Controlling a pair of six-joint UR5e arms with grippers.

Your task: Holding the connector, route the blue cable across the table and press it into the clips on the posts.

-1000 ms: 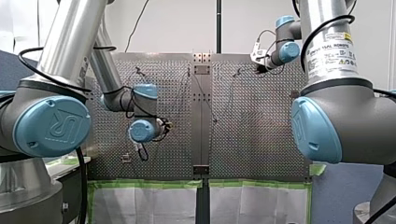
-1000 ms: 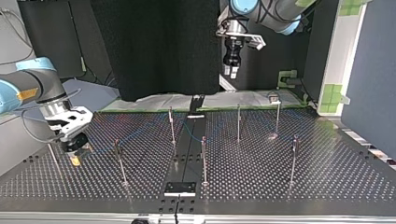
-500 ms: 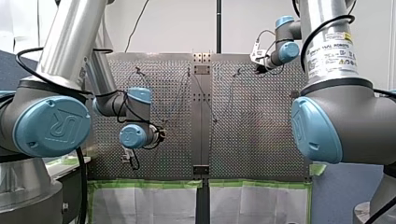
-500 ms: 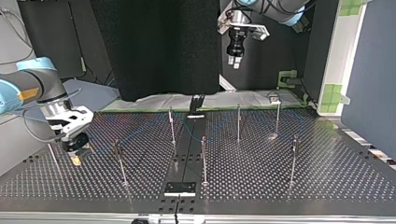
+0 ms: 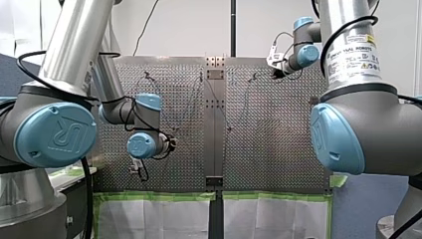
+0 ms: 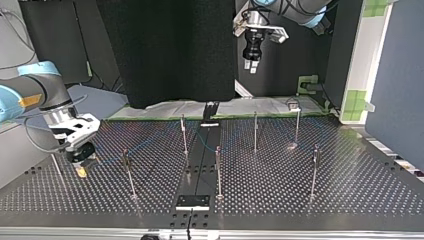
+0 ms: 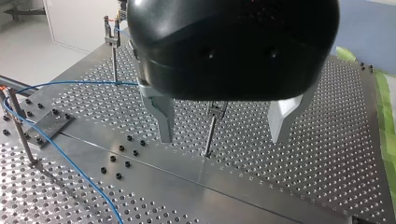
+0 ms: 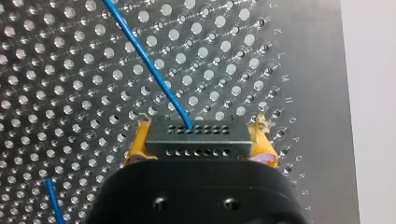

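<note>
Right gripper (image 8: pixel 200 145): yellow pads clamped on connector (image 8: pixel 187 136), low at top view's left; blue cable (image 8: pixel 149 60) trailing. Left gripper (image 7: pixel 222 136): fingers apart, empty, lifted clear since a second ago; routing likely rests with the right.

My black metal-fingered left gripper (image 7: pixel 222 137) hangs raised high on its arm, pointing straight down with jaws spread wide and holding nothing, while my yellow-padded right gripper (image 8: pixel 200 148) reaches low, its wrist tilted, pads clamped on a grey perforated connector block (image 8: pixel 196 133).
</note>
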